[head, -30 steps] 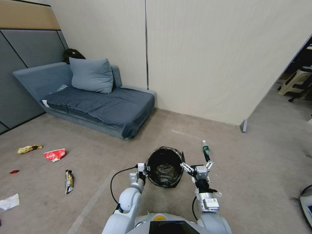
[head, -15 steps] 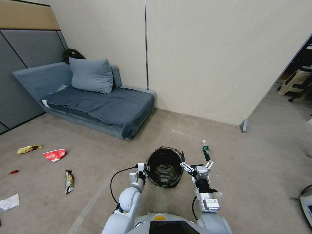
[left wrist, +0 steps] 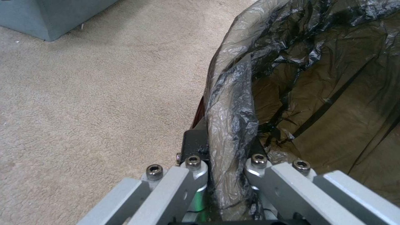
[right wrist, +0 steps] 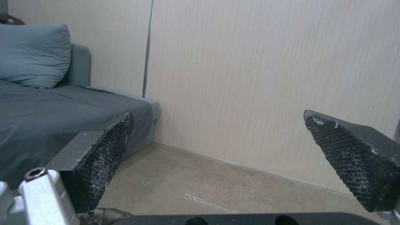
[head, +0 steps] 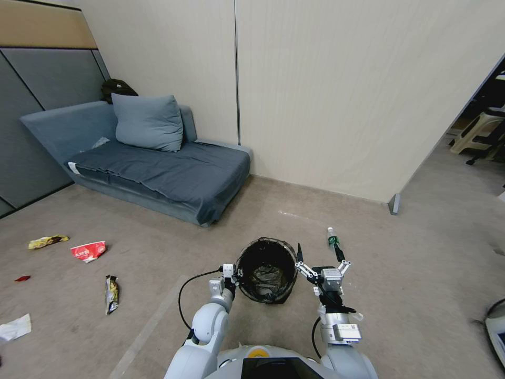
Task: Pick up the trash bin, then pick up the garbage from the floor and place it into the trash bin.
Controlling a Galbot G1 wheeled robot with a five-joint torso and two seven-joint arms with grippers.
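Note:
The trash bin (head: 265, 271), lined with a crinkly black bag, stands on the floor in front of my torso. My left gripper (head: 233, 277) is shut on its rim; in the left wrist view the left gripper (left wrist: 227, 162) pinches the folded liner (left wrist: 231, 118). Just right of the bin, my right gripper (head: 319, 250) stands open and holds nothing, its meshed pads (right wrist: 104, 156) wide apart. Garbage lies on the floor at the left: a yellow wrapper (head: 47, 241), a red-and-white wrapper (head: 88, 250), a dark snack-bar wrapper (head: 111, 293), a white tissue (head: 14, 327) and a tiny red scrap (head: 22, 278).
A plastic bottle (head: 332, 239) lies on the carpet just beyond the right gripper. A grey sofa (head: 158, 168) with a cushion stands at the back left against the wall. A partition's foot (head: 394, 204) and a stool (head: 481, 131) are at the right.
The right gripper has drifted slightly to the right, away from the bin's rim. The left gripper and the bin have stayed where they were.

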